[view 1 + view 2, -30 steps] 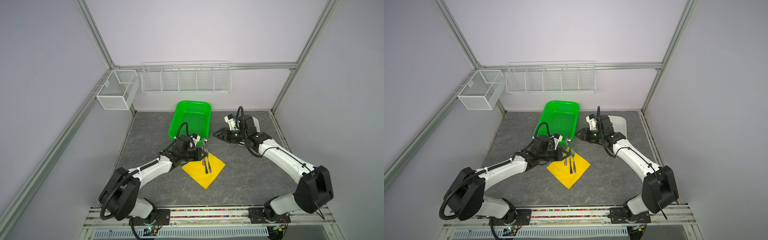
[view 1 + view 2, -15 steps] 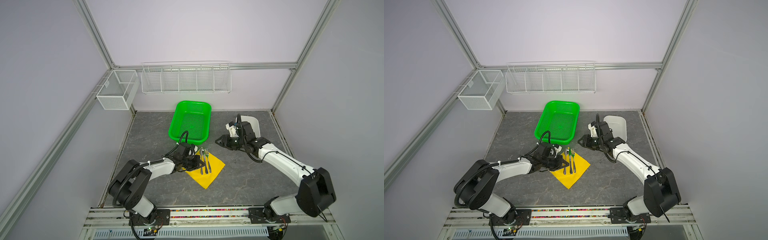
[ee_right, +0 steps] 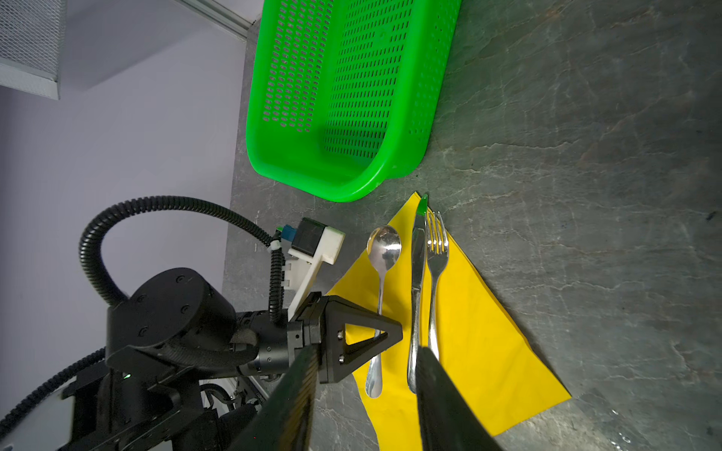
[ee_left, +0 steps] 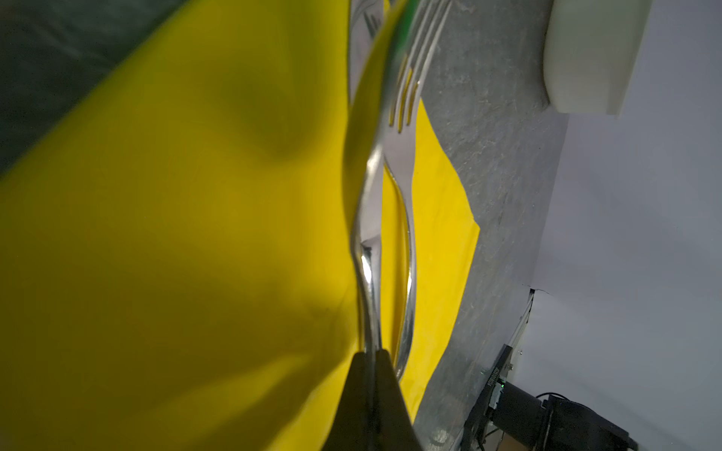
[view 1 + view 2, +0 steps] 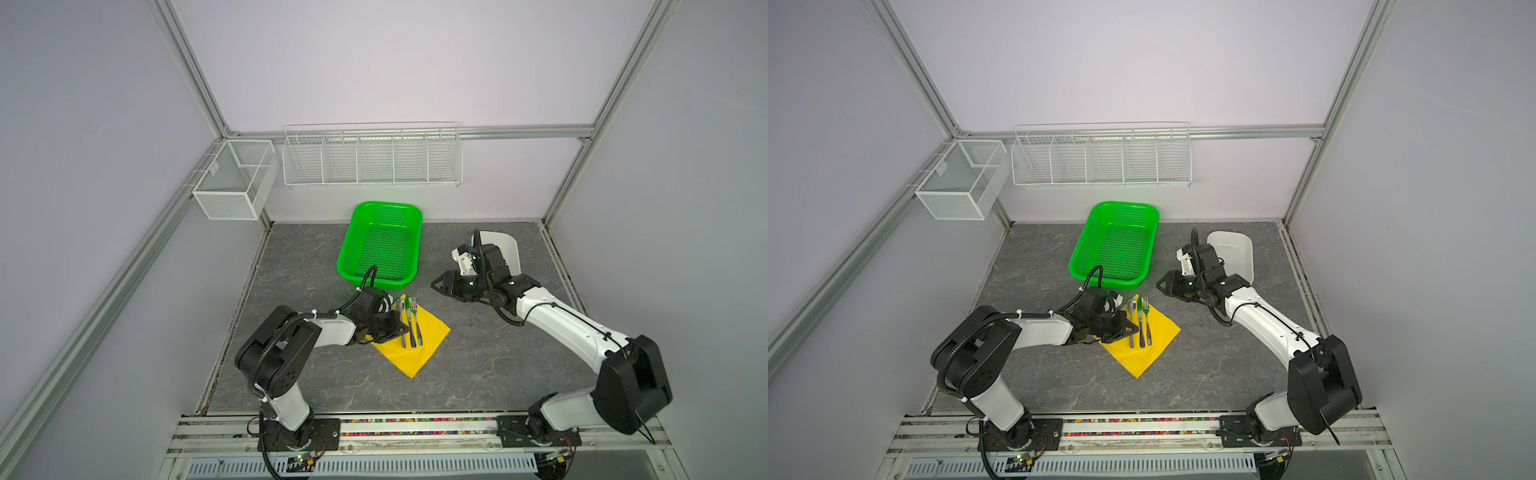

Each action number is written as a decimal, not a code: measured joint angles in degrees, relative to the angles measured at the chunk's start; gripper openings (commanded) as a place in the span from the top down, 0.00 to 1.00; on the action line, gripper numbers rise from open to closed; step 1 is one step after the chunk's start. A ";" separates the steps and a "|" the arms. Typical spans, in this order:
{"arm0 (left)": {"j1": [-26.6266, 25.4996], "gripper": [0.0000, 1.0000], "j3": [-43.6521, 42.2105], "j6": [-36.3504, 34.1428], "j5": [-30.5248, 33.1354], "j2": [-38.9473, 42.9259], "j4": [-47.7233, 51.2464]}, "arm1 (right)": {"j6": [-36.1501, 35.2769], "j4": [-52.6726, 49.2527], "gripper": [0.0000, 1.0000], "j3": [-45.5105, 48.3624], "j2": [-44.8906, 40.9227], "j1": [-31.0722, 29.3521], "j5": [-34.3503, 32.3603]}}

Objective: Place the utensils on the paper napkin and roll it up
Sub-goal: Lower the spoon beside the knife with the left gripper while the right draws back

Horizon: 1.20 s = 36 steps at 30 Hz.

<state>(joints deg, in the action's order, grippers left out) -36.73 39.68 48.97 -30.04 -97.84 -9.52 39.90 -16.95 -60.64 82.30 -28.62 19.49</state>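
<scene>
Shows spoon (image 3: 383, 250), knife (image 3: 417, 273), fork (image 3: 435, 273) on napkin (image 3: 480, 343), not yet rolled; left jaws shut on spoon's handle, right jaws open, empty.

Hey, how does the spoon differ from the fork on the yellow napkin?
The spoon ends in a round bowl; the fork ends in tines. The spoon lies alone by the napkin edge, nearest the left gripper; the fork lies close beside the knife. Both are silver and lie flat and parallel on the napkin, heads toward the green basket.
</scene>
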 measured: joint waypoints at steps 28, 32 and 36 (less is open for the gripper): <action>0.00 0.87 2.93 -1.66 1.68 -2.78 0.92 | -0.52 -1.33 0.56 -0.22 0.11 -0.15 -0.22; -0.02 0.84 2.97 -1.68 1.75 -2.62 0.76 | -0.55 -1.64 0.56 -0.22 0.11 -0.15 -0.42; -0.02 0.84 2.97 -1.66 2.38 -2.21 1.29 | -0.55 -1.70 0.56 -0.22 0.11 -0.35 -0.61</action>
<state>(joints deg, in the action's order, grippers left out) -36.75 42.65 47.31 -27.66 -100.05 -8.23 39.35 -18.65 -60.86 82.41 -28.97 18.87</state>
